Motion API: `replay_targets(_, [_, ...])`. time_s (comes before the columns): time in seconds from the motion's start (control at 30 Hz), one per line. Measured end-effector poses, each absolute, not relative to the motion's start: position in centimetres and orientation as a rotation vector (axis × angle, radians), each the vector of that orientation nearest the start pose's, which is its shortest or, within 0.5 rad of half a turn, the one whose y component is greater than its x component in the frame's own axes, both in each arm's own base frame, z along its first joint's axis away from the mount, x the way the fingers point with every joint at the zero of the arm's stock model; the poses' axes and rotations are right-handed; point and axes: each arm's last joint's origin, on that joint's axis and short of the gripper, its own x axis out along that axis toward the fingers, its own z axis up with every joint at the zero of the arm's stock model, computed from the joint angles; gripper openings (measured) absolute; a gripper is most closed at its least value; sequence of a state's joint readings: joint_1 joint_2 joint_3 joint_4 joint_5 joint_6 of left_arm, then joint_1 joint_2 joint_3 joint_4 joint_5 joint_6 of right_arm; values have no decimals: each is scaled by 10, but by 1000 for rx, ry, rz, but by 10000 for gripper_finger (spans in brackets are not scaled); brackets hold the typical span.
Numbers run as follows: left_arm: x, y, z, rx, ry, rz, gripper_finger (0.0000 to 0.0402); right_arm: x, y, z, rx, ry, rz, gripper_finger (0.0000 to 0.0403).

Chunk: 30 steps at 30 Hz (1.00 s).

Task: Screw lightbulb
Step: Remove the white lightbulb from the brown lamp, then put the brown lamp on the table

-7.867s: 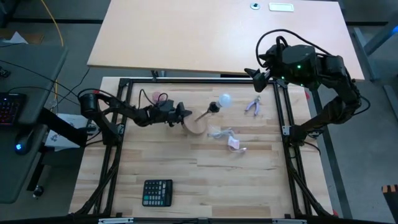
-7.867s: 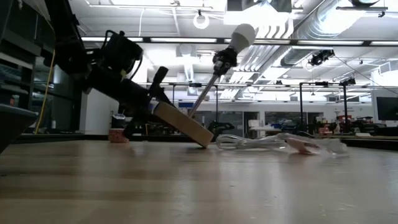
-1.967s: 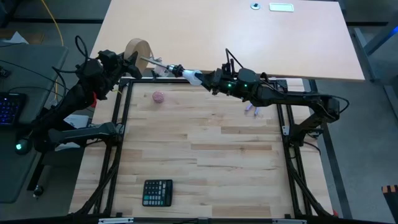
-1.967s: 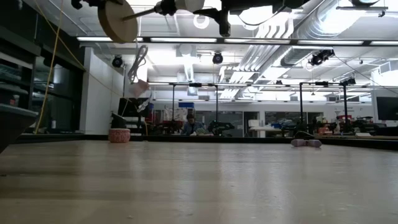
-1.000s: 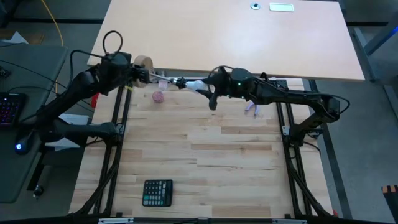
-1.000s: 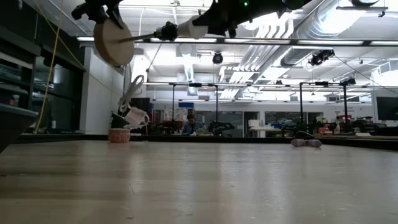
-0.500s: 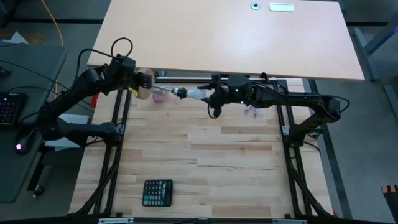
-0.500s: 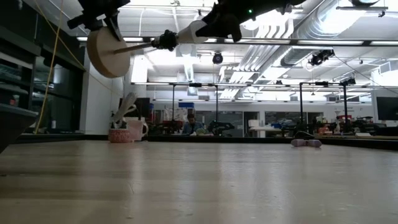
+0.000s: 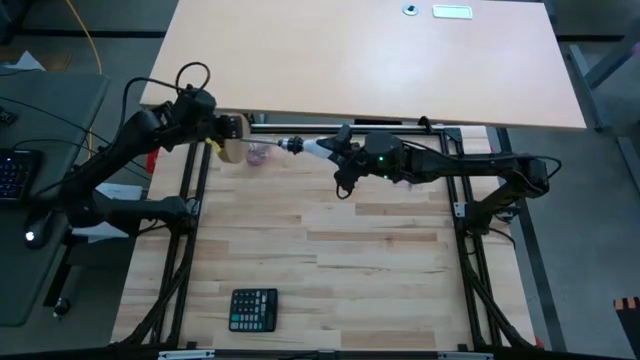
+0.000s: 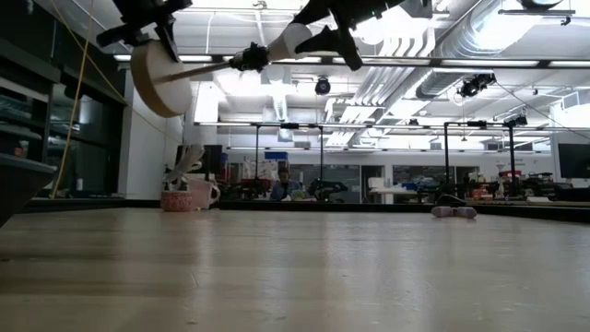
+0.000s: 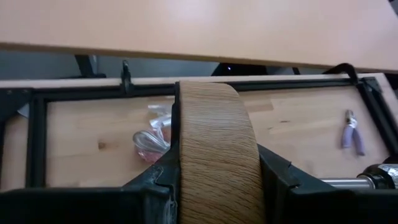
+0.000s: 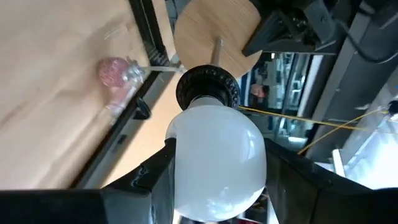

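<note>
We hold disc in left gripper, bulb in right gripper, aloft over far bench. Bulb seated in socket; next, likely twist to loosen.

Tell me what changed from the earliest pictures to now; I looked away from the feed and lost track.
The wooden disc with its black socket left the tabletop: the left gripper now holds it aloft at the table's far left edge. The right gripper, earlier parked far right, has taken hold of the lightbulb, which sits at the socket. The calculator stayed put.
</note>
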State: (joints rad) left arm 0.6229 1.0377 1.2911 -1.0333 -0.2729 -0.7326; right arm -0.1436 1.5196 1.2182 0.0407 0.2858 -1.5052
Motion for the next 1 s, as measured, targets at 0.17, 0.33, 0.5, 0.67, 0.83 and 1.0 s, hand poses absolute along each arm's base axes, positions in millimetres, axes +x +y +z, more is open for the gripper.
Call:
replay_targets(0.17, [132,111,384,-871,444,1047,115,347,-57,334,-1561,500,-200,193])
replay_targets(0.33, [114,108,389,-924,412,1036,115,348,-57,341,-1600,438,-228,193])
replay_targets(0.5, [97,99,397,-917,350,1032,115,345,-57,351,-1602,380,-280,193])
replay_targets(0.67, [89,92,397,-931,376,1007,115,338,-65,359,-1585,378,-353,193])
replay_targets(0.83, [88,91,399,-892,362,989,115,325,-73,373,-1485,374,-465,193])
replay_targets(1.0, [89,91,402,-822,363,934,115,299,-70,399,-1244,279,-598,193])
